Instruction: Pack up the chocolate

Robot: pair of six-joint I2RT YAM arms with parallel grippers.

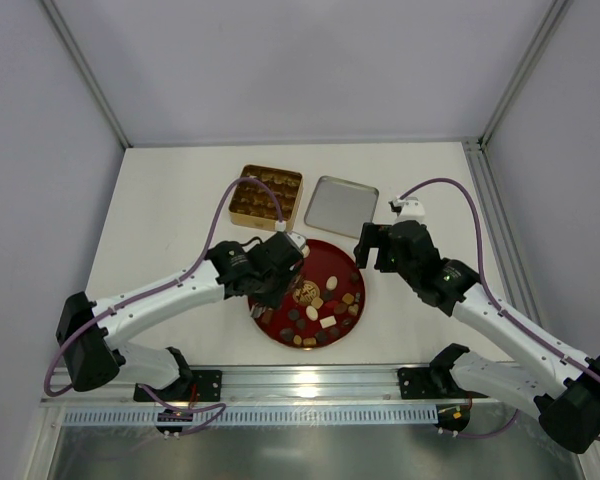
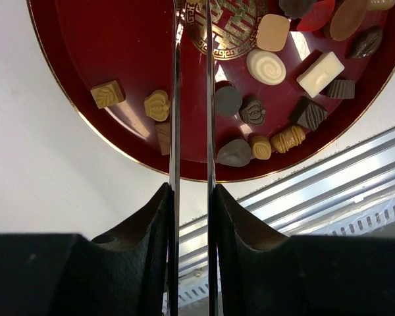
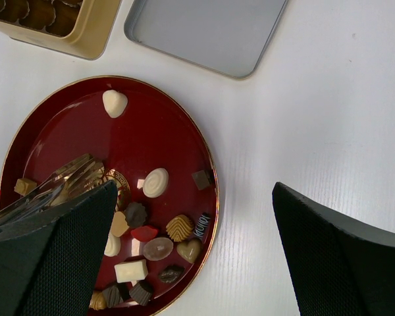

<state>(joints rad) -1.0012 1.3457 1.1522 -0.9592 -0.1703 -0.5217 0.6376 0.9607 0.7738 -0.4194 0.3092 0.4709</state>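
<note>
The chocolate (image 1: 320, 310), several small dark, caramel and white pieces, lies mostly in the near right half of the round dark-red plate (image 1: 325, 258). My left gripper (image 1: 290, 280) hangs over the plate's left half. In the left wrist view its two thin metal blades (image 2: 191, 79) run parallel with a narrow gap, and red plate (image 2: 105, 39), white table and metal rail show between them. The blade tips run off the top of that view. My right gripper (image 1: 370, 245) is wide open over the plate's right rim (image 3: 214, 197) and holds nothing.
A square gold tin (image 1: 267, 195) with brown cups stands behind the plate, and its grey lid (image 1: 341, 206) lies upside down to the right. One white piece (image 3: 114, 103) sits alone at the plate's far side. A metal rail (image 1: 310, 380) runs along the near table edge.
</note>
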